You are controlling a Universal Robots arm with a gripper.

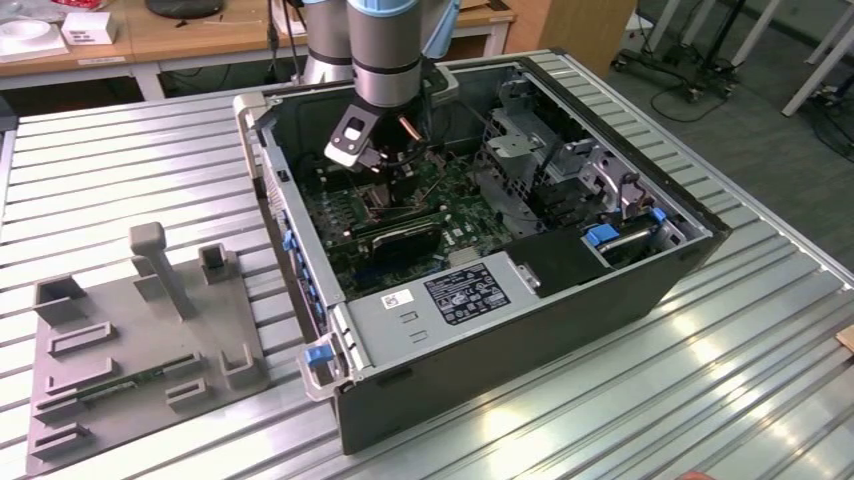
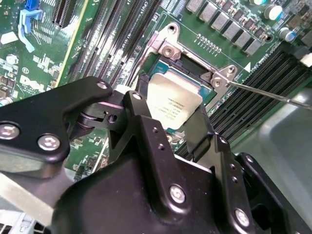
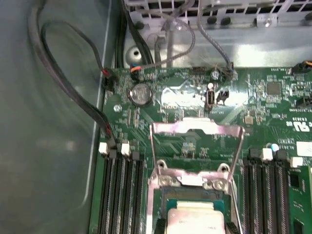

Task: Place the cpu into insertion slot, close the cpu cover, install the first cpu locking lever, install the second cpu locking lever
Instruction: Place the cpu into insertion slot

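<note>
My gripper [image 1: 380,160] reaches down into the open computer case [image 1: 641,290], over the green motherboard. In the second wrist view its two black fingers [image 2: 140,109] flank the cpu [image 2: 174,100], a pale square chip, and the gripper [image 2: 170,116] is shut on it. The cpu sits just over the insertion slot [image 2: 187,68], whose dark socket and silvery rim show beyond the chip. In the first wrist view the cpu [image 3: 195,220] is above the insertion slot [image 3: 192,194]. The cpu cover [image 3: 195,128] stands swung open, away from the socket. A thin locking lever [image 2: 273,93] sticks out sideways.
Long black memory slots [image 2: 122,29] run on both sides of the socket [image 3: 119,195]. Black cables [image 3: 73,83] hang along the case wall. A metal drive cage [image 1: 547,170] fills the case's right side. A grey fixture plate [image 1: 134,340] lies on the slatted table at the exterior view's left.
</note>
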